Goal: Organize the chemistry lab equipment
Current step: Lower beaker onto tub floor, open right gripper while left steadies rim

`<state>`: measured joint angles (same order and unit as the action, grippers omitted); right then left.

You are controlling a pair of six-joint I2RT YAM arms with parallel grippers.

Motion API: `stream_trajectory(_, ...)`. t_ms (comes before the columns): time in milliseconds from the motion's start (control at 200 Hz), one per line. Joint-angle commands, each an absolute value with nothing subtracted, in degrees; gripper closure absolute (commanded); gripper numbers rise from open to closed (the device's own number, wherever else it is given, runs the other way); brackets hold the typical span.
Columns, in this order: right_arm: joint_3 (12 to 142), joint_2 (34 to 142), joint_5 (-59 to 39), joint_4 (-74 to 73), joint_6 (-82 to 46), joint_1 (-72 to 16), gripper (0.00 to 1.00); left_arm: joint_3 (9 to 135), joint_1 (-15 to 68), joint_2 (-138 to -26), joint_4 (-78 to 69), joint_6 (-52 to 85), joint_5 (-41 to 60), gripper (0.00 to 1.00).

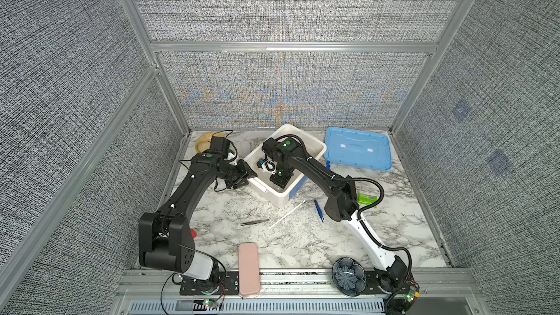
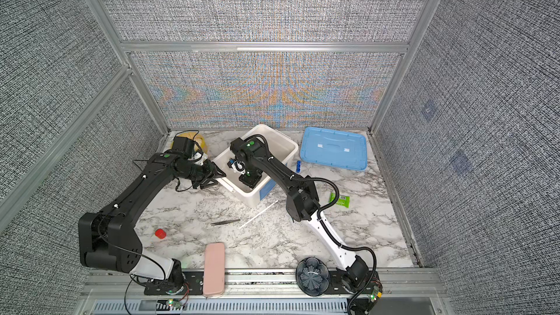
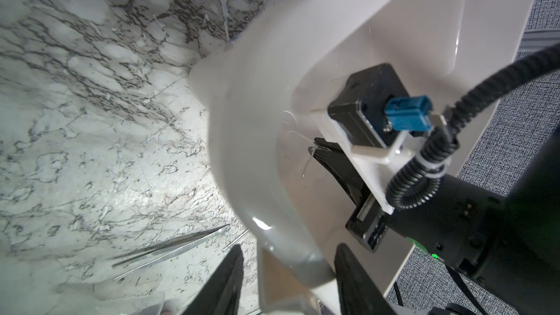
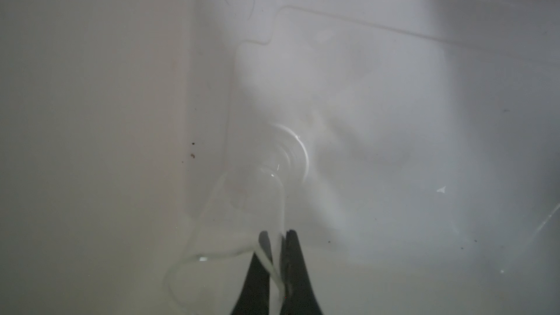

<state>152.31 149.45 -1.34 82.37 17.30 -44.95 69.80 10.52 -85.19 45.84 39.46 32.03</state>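
A white bin stands at the back middle. My left gripper is open, its jaws straddling the bin's rim at the near-left corner. My right gripper reaches down inside the bin, shut on the rim of a small clear glass vessel close to the bin floor. Grey metal tweezers, a thin white rod and blue tweezers lie on the marble in front of the bin. A blue-capped tube lies at the bin's right.
A blue lid lies at the back right. A green packet sits behind the right arm. A pink case and a dark bowl rest at the front edge. A red cap lies front left, a yellow steamer basket back left.
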Motion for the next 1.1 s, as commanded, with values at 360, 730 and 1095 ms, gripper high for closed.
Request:
stream_trajectory(360,152.1,148.2,0.5,81.5,16.6,-45.2,0.90,68.6,10.6,-78.7,47.2,38.6,29.9,0.37)
stream_trajectory(730,151.1,139.0,0.9,80.3,13.8,-45.4,0.61,70.0,10.5,-72.2,51.5,36.7,24.1,0.28)
stream_trajectory(1095,139.7,118.6,0.4,70.7,10.0,-46.0,0.56,68.7,10.4,-62.2,54.3,33.6,15.6,0.23)
